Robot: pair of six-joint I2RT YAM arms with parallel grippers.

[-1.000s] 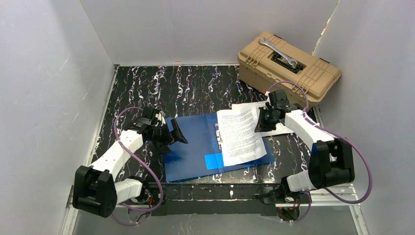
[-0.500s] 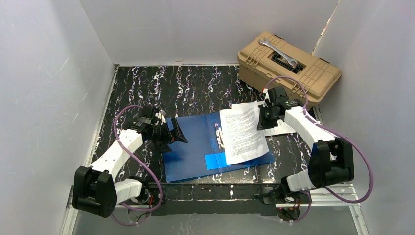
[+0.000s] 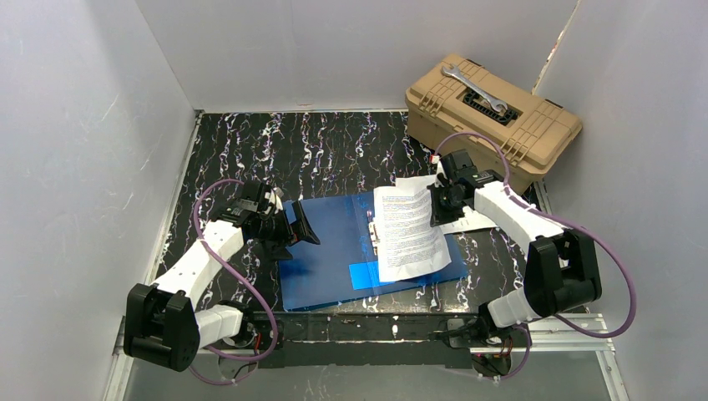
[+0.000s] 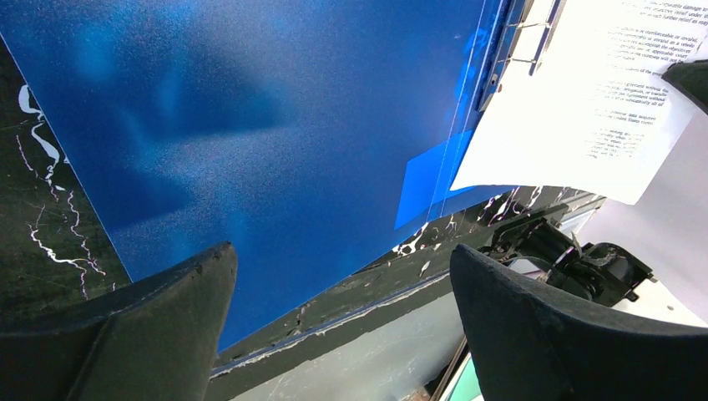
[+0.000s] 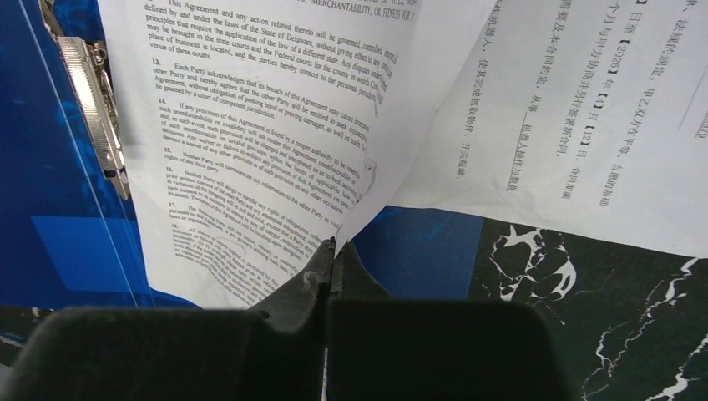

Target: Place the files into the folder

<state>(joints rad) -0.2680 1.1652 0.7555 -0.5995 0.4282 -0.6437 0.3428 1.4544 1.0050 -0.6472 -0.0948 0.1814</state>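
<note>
The blue folder [image 3: 334, 246] lies open on the table, with a metal clip [image 5: 93, 117] along its spine and a lighter blue pocket [image 3: 365, 274]. My right gripper [image 3: 436, 203] is shut on the right edge of a printed paper sheet [image 3: 407, 232] that lies over the folder's right half; the pinch shows in the right wrist view [image 5: 334, 251]. Another sheet [image 5: 584, 125] lies under it to the right, partly on the table. My left gripper [image 3: 302, 227] is open and empty over the folder's left edge, jaws wide apart [image 4: 342, 276].
A tan toolbox [image 3: 493, 113] with a wrench [image 3: 474, 89] on its lid stands at the back right, just behind my right arm. The table [image 3: 275, 150] is black marble-patterned, enclosed by white walls. The front edge rail [image 4: 334, 322] runs below the folder.
My right gripper has barely moved, and the sheet still lies over the folder's right half. The left arm has not moved.
</note>
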